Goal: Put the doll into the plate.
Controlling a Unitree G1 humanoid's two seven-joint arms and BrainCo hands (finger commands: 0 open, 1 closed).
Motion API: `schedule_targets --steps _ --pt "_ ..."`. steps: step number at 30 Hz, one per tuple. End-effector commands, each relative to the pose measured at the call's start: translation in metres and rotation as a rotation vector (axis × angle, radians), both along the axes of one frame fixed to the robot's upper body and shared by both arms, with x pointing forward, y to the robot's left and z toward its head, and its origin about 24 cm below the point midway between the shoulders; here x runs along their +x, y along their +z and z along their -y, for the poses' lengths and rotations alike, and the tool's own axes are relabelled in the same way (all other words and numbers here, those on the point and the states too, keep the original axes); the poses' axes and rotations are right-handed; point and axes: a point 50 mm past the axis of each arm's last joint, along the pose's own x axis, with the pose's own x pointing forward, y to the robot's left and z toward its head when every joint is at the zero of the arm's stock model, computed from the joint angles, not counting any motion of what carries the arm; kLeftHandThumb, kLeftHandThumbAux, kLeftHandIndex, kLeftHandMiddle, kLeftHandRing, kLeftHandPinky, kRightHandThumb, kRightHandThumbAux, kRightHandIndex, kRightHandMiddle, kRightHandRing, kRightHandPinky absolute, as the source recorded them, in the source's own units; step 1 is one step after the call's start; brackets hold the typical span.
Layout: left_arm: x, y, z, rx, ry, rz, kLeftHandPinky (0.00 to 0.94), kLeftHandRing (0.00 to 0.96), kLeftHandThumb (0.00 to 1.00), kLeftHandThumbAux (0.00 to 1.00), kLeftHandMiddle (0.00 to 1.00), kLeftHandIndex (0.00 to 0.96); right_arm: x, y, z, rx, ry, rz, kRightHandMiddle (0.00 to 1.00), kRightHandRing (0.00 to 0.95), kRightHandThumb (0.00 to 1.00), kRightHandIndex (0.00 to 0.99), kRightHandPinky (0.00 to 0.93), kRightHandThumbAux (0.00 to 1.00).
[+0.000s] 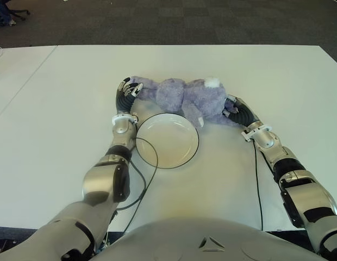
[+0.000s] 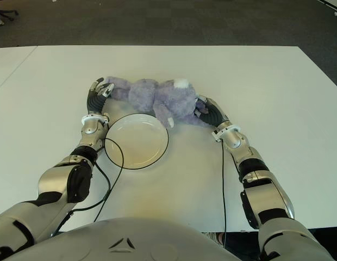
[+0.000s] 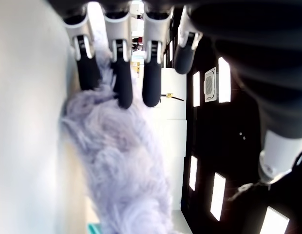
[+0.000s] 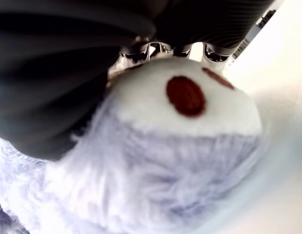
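Table (image 1: 60, 109), white and broad, is filling most of the eye views, with dark carpet (image 1: 157, 22) running along the top edge. No writing, brand or label is readable anywhere.

Toward centre-left of the left eye view, the left hand (image 1: 126, 93) is reaching up the frame to the doll's left end. Its wrist view is showing the dark fingers (image 3: 122, 78) stretched out nearly straight, their tips pressing into the purple fur; they are touching it rather than closing round it.

Just below and right of that hand, the plate (image 1: 179, 157) is lying flat on the table, white with a thin dark rim. A black cable (image 1: 149, 179) is looping over its left edge.

The doll (image 1: 185, 98), a fluffy purple plush with a white tuft at its upper right, is lying on the table just above the plate, stretched across the middle of the frame between both hands. One limb is hanging over the plate's upper right rim.

At centre-right, the right hand (image 1: 237, 110) is gripping the doll's right end. Its wrist view is showing a white patch with red marks (image 4: 186, 95) held close under the palm, fingers curling around it.
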Motion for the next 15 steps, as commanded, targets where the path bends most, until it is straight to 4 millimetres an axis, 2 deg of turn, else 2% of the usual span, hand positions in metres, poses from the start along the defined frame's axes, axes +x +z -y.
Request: schedule_targets --steps 1,6,15 --pt "-0.080 -0.091 0.015 -0.087 -0.001 -0.447 0.265 0.308 0.000 0.566 0.303 0.153 -0.032 -0.053 0.002 -0.048 -0.049 -0.248 0.826 0.824 0.702 0.440 0.839 0.716" --pt "-0.080 -0.091 0.015 -0.089 0.000 -0.446 0.301 0.311 0.000 0.571 0.304 0.164 -0.029 -0.051 0.003 -0.028 -0.072 -0.234 0.842 0.842 0.703 0.440 0.852 0.715" --pt "-0.081 -0.091 0.013 -0.079 -0.005 -0.444 0.303 0.319 0.000 0.574 0.305 0.162 -0.022 -0.043 0.007 0.019 -0.115 -0.189 0.847 0.850 0.705 0.441 0.854 0.715"
